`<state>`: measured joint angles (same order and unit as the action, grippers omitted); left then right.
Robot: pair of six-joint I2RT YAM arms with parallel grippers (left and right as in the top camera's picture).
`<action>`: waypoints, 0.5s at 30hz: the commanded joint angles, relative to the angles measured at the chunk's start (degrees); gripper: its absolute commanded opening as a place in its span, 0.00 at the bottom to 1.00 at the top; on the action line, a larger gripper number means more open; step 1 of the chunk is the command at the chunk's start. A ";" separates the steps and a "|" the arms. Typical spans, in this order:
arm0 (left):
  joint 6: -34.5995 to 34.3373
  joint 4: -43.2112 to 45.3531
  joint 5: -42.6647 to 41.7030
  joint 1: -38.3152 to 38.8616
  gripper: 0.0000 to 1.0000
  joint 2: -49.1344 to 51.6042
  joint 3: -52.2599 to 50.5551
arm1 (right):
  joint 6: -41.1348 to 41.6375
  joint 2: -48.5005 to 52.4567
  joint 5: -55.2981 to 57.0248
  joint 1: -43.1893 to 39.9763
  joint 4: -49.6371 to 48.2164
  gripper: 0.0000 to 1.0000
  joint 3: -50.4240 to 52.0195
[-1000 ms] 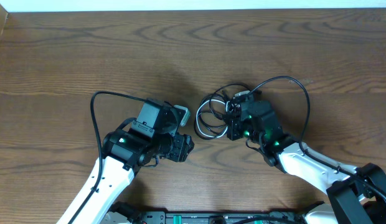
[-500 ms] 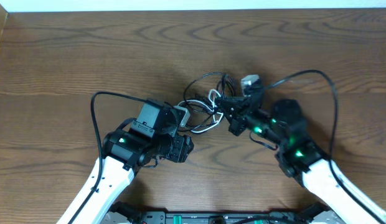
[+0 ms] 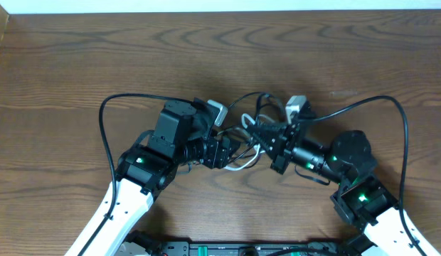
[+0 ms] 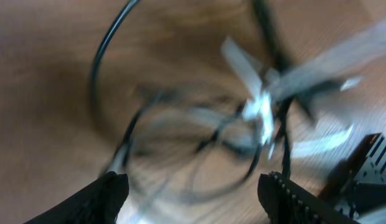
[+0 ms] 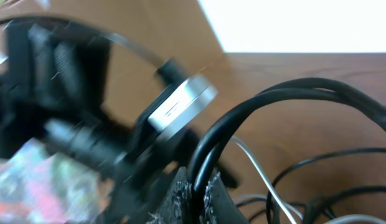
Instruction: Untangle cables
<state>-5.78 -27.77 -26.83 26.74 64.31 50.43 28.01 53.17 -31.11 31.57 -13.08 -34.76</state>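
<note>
cables [image 3: 252,130] hang bunched over the middle of the table [image 3: 78,57] in the overhead view. the knot hangs from the right gripper, between the two arms, and a white cord [image 3: 238,164] loops out on its near side. left gripper [image 3: 236,149] points right into the bunch's left edge. right gripper [image 3: 265,140] points left into its right edge, so the two tips are near each other with the cords between them.

left wrist view, badly blurred: the fingers [image 4: 109,193] stand apart at the bottom corners with nothing clamped. black loops and pale strands hang in the air just beyond the tips.

right wrist view, also blurred: the fingers [image 5: 180,196] are pressed together on black cords that rise from them and arc away to the right.
</note>
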 commanded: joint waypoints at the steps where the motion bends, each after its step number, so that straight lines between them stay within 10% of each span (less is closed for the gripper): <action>1: 0.55 2.62 -1.27 0.13 0.72 0.04 0.13 | 0.24 -1.60 -3.58 2.89 -0.42 0.01 -1.14; 15: 0.57 3.45 -1.22 2.43 0.75 3.65 0.13 | 0.20 -6.86 -3.58 5.25 -5.38 0.01 -3.89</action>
<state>-5.78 -24.21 -27.18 28.10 65.54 50.43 28.12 49.80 -34.13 36.56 -15.99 -34.98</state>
